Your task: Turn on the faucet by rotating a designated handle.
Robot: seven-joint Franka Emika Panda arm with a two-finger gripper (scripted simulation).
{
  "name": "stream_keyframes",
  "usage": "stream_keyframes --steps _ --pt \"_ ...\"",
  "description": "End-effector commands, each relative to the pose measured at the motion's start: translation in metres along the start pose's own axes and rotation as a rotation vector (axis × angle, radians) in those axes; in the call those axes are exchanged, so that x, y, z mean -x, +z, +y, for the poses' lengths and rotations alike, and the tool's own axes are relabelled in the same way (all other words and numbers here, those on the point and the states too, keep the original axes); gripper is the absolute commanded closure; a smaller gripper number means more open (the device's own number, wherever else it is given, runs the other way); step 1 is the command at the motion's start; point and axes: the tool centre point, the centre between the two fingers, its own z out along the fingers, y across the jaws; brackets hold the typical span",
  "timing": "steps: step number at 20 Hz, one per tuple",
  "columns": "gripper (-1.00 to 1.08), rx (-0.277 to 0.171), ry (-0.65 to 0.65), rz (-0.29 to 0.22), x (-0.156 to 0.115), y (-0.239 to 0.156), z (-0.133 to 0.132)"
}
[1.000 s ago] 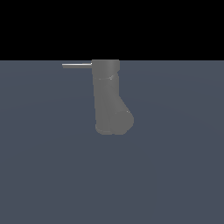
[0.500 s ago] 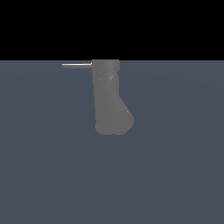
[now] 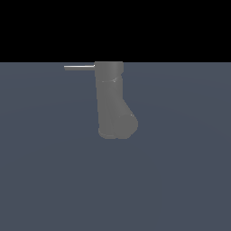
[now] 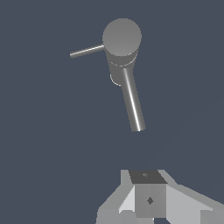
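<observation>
The faucet [image 3: 110, 99] is a matte grey upright cylinder with a bulging rounded foot, standing on the dark floor in the middle of the exterior view. The handle [image 3: 79, 67], a thin light-grey bar, sticks out level from its top toward the exterior view's left. In the wrist view I see the faucet [image 4: 122, 37] from above, with the handle [image 4: 87, 51] and a thicker spout tube [image 4: 132, 103]. My gripper [image 4: 146, 176] shows only in the wrist view. Its jaws look pressed together and hold nothing. It is well apart from the faucet and touches nothing.
The dark blue-grey floor [image 3: 180, 180] spreads flat around the faucet. A black background fills the upper part of the exterior view. No other objects show.
</observation>
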Motion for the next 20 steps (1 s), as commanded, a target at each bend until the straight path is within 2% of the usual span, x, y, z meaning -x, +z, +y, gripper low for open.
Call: stream_keyframes --steps 1,11,20 --pt "1.08 -0.009 0.039 -0.004 -0.009 0.003 -0.003" --pt "1.08 -0.041 0.258 -0.028 -0.06 0.025 -0.019" --pt "1.08 -0.049 0.473 -0.052 -0.105 0.054 -0.037"
